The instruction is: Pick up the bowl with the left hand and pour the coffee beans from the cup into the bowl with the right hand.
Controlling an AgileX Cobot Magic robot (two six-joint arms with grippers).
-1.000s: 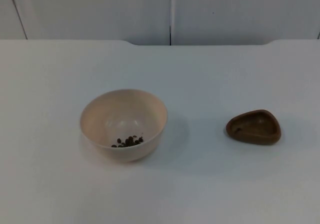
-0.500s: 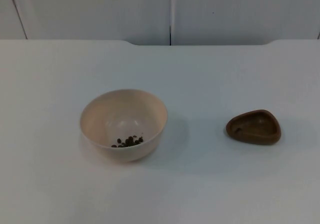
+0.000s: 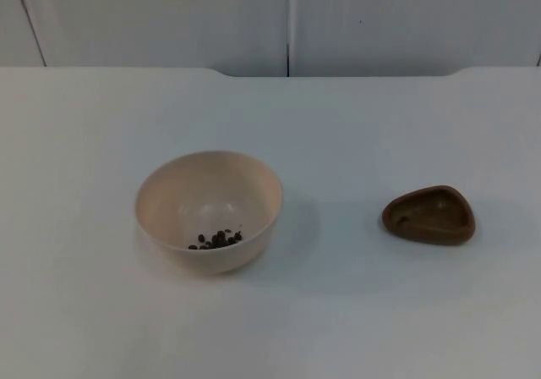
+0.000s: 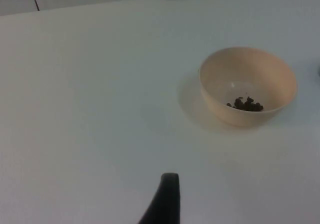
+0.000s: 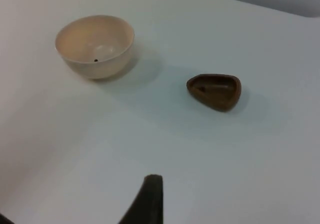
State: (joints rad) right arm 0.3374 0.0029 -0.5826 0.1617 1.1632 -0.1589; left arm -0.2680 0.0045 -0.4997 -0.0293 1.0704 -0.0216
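While both arms wait pulled back above the table, the cream bowl stands upright left of centre with a small heap of coffee beans in its bottom. The brown cup sits well apart to the bowl's right, upright, nothing visible inside. Left end effector: one black fingertip seen, near side of bowl, clear of it; open or closed, cannot tell. Right end effector: same, short of the cup, cannot tell
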